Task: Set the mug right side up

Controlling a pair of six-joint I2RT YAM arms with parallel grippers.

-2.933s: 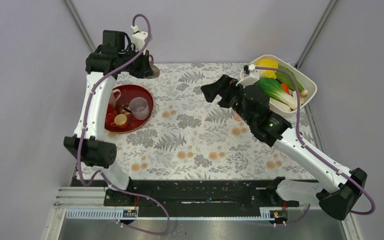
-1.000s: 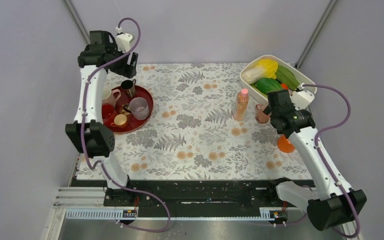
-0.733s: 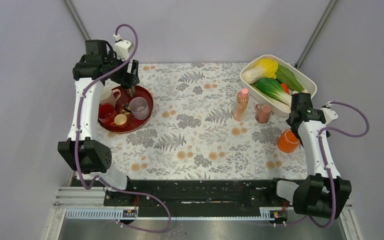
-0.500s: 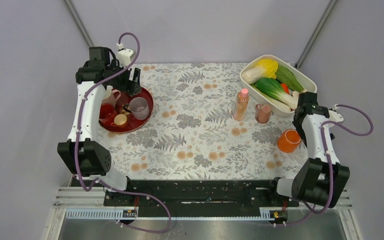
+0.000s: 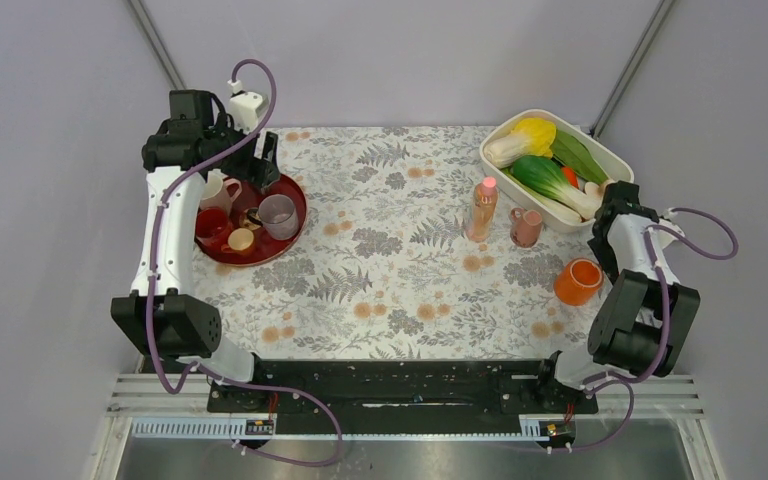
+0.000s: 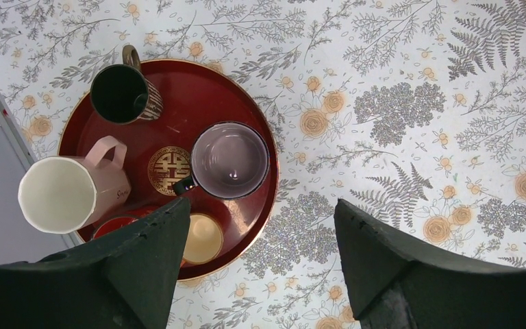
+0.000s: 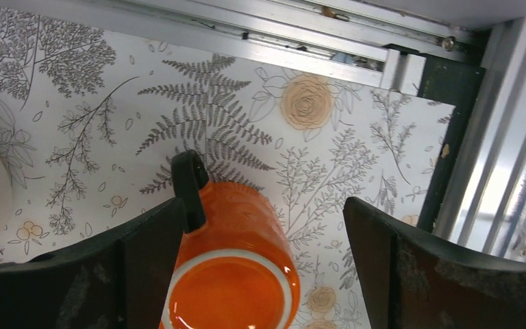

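Observation:
The mug (image 6: 68, 192) is pale pink and stands at the left side of the red tray (image 6: 178, 82), its whitish mouth facing up and its handle toward the tray's middle. In the top view the mug (image 5: 215, 190) sits just below my left arm. My left gripper (image 6: 261, 209) hangs open high above the tray's back rim, holding nothing. It shows over the tray's back edge (image 5: 265, 160) from above. My right gripper (image 7: 264, 205) is open at the table's right edge, its fingers either side of an orange mug (image 7: 236, 274) below, apart from it.
The tray also holds a dark striped mug (image 6: 120, 92), a greyish-mauve mug (image 6: 231, 159), a glossy red mug (image 6: 113, 225) and a small tan cup (image 6: 202, 238). A pink-capped bottle (image 5: 482, 208), a small pink cup (image 5: 526, 226) and a white tub of vegetables (image 5: 558, 160) stand at the right.
The right arm has swung from the table's middle to the right edge and folded back over the orange mug. The dark striped mug, earlier at the left gripper behind the tray, now stands on the tray.

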